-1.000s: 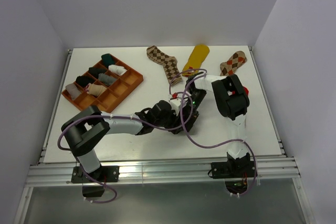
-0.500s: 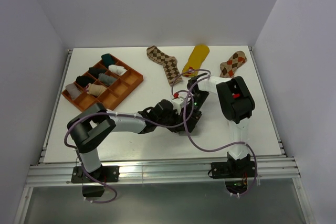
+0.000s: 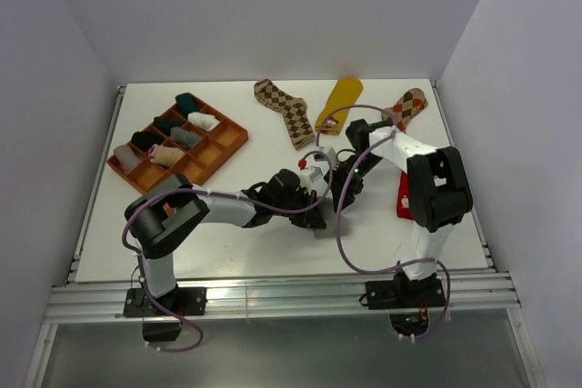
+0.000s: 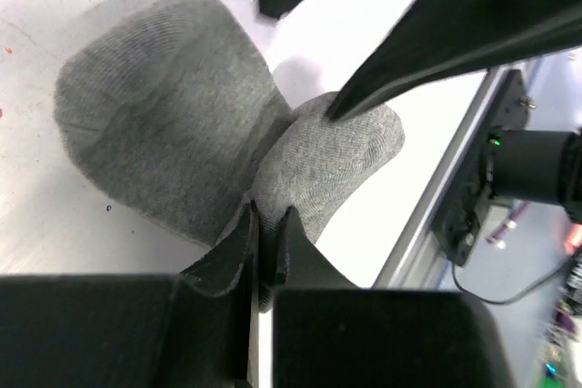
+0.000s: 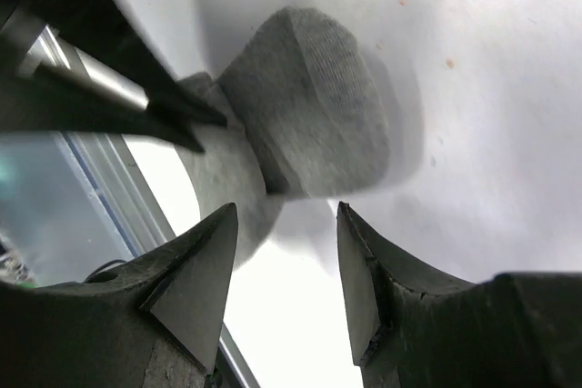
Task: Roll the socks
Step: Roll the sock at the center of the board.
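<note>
Near the middle of the table the left claw (image 4: 264,224) is pinching a fold of the grey sock (image 4: 164,115) — a second ago it was spread. The sock is bunched up, so I cannot tell which way it points. Just beside it, the right claw (image 5: 282,224) has spread wider. That arm swung right, and the red sock (image 3: 404,197) now shows, lying near to far. Along the far edge lie the left argyle sock (image 3: 286,108), the mustard sock (image 3: 341,97) and the right argyle sock (image 3: 405,108) — all slanting. The orange tray (image 3: 223,156) sits far left.
</note>
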